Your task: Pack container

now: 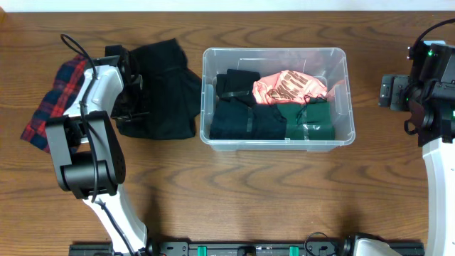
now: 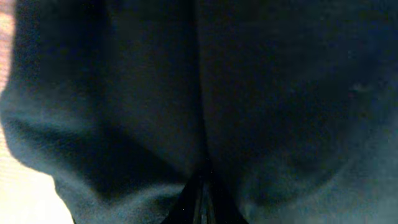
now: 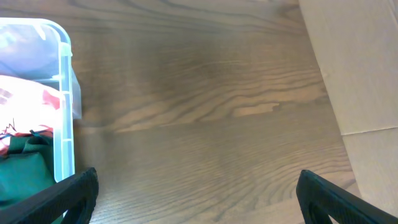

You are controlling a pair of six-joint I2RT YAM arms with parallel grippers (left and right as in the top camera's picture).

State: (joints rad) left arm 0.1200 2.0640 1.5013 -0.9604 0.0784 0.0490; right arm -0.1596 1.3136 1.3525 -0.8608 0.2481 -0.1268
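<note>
The clear plastic container (image 1: 207, 92) stands in the middle of the table and holds a pink printed garment (image 1: 288, 87), a green one (image 1: 313, 117) and dark ones (image 1: 245, 119). My left gripper (image 1: 132, 89) is down on a black garment (image 1: 167, 92) lying left of the container. In the left wrist view the black garment (image 2: 249, 93) fills the frame, and the jaws (image 2: 201, 208) are pinched together on it. My right gripper (image 3: 196, 193) is open and empty over bare table right of the container (image 3: 64, 112); it also shows in the overhead view (image 1: 389, 92).
A red and blue plaid cloth (image 1: 50, 103) lies at the far left, partly under the left arm. A cardboard sheet (image 3: 354, 62) lies at the table's right side in the right wrist view.
</note>
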